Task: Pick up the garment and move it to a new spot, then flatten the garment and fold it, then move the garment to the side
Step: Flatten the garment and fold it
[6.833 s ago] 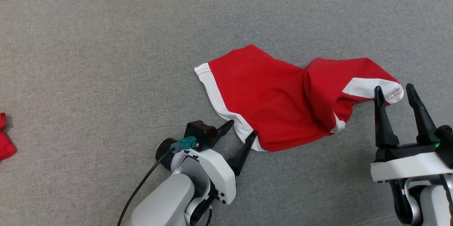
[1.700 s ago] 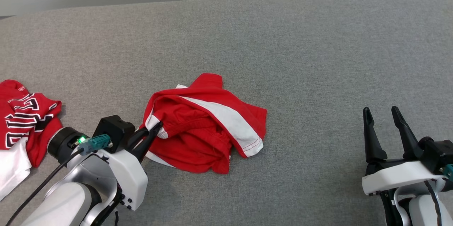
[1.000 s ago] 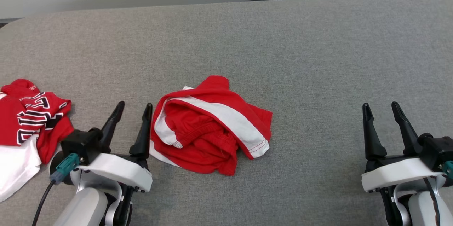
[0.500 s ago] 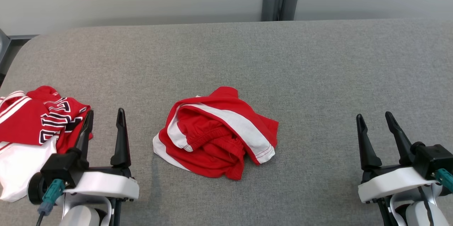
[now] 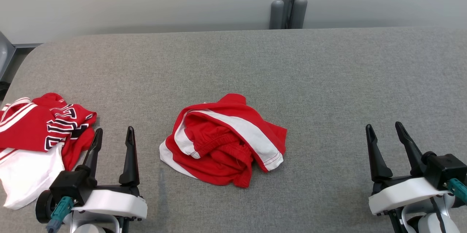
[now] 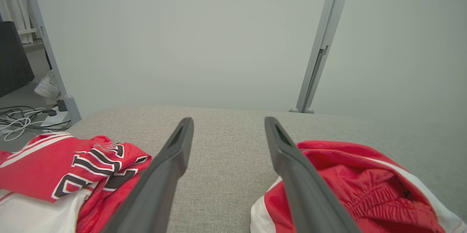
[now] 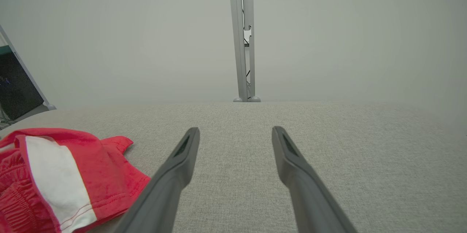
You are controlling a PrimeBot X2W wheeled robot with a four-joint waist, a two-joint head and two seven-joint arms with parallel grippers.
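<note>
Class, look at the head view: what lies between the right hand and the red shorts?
The stretch is bare: plain grey surface runs from the shorts to the right hand, as the head view shows.

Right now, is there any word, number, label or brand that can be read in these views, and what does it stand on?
On the red jersey: large black characters edged in white, crumpled and folded over; none can be read with certainty.
On the red and white shorts: no text visible.
On the grey surface: none.

Open table [image 5: 328, 145] between garment [image 5: 222, 142] and right hand [image 5: 383, 125]
</note>
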